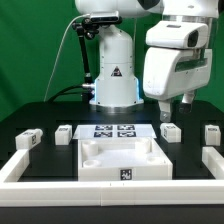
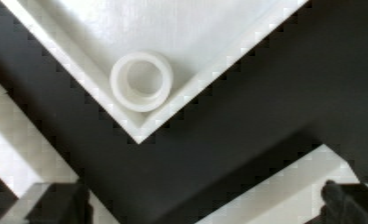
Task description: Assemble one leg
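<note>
Several legs lie on the black table around the panel: two at the exterior view's left [image 1: 28,140] [image 1: 64,133] and two at its right [image 1: 170,131] [image 1: 212,133]. Each is a small white post with a tag. My gripper [image 1: 174,108] hangs above the table by the panel's front right corner and is apart from it. Its jaws are open and empty. In the wrist view the gripper [image 2: 202,210] shows only as two dark fingertips [image 2: 56,205] spread wide. No leg shows there, only a corner of the white square panel [image 2: 199,40] with a round socket ring [image 2: 142,80], and white border rails.
The big square panel [image 1: 122,172] lies at the table's middle, with the marker board [image 1: 113,130] just behind it. White border rails run along the left [image 1: 20,165], right [image 1: 212,165] and front [image 1: 110,196]. The arm's base [image 1: 113,80] stands at the back.
</note>
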`<state>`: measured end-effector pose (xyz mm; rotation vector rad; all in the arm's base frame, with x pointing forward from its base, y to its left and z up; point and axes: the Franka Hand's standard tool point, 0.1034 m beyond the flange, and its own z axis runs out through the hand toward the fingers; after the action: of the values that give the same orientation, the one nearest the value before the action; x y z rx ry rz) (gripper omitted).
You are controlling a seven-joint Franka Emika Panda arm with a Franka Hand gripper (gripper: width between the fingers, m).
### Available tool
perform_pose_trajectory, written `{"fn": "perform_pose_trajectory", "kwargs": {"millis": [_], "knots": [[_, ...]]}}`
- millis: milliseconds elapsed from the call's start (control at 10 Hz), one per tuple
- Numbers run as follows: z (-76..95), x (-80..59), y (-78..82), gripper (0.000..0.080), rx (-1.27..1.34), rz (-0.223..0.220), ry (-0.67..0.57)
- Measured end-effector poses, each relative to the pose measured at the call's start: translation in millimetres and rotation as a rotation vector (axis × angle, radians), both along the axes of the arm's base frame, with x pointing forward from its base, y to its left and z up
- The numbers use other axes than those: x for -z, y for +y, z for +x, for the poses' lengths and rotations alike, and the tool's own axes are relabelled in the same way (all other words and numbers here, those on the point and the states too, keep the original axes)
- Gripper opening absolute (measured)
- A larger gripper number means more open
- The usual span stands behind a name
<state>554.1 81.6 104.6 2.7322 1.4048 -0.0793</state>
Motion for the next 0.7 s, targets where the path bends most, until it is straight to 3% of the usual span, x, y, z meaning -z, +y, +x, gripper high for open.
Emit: {"fn": "perform_pose_trajectory", "kwargs": {"millis": [700], "knots": [[-0.3,0.7,-1.2,0.0649,-0.027,0.004,-0.003]]}}
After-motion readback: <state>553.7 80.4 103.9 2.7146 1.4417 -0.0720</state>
